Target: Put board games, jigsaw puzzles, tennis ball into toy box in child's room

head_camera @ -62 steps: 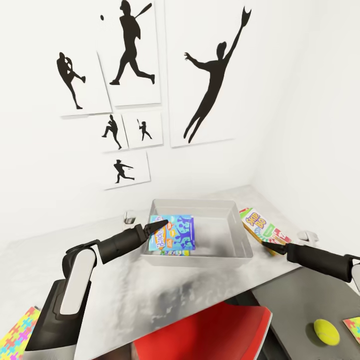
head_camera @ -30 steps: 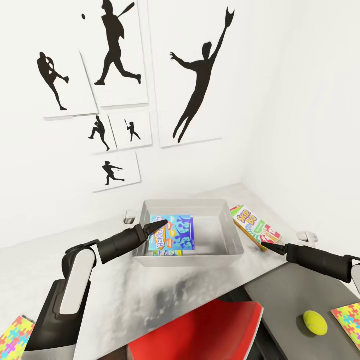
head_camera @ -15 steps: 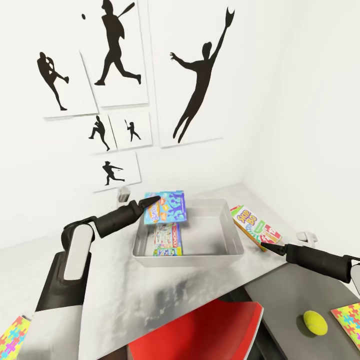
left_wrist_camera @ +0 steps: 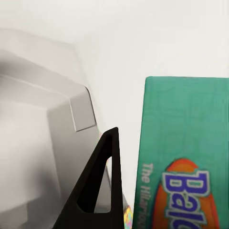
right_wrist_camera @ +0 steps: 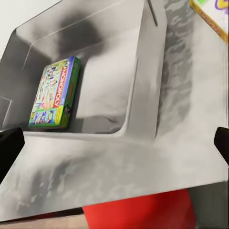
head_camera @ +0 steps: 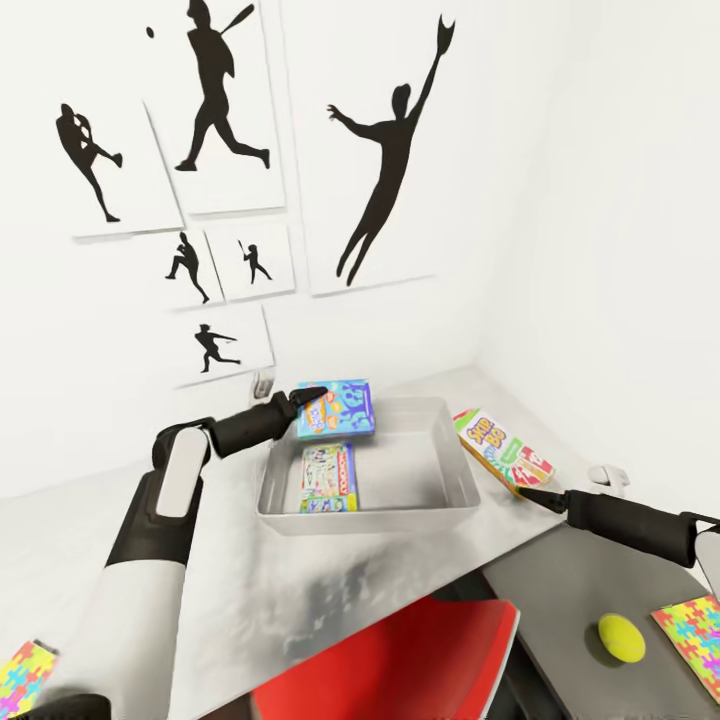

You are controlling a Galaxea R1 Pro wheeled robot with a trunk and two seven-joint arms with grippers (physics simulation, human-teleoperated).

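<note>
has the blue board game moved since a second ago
Yes. The blue board game has risen out of the toy box, now held over its far rim by the left gripper.

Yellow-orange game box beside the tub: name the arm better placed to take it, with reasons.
Right. The right gripper hangs just beside the yellow-orange game box, while the left gripper holds the blue game box over the toy box.

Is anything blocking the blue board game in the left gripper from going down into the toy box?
Nothing visible: the blue board game hangs over the toy box, whose floor holds just the green-edged game beside bare space.
</note>
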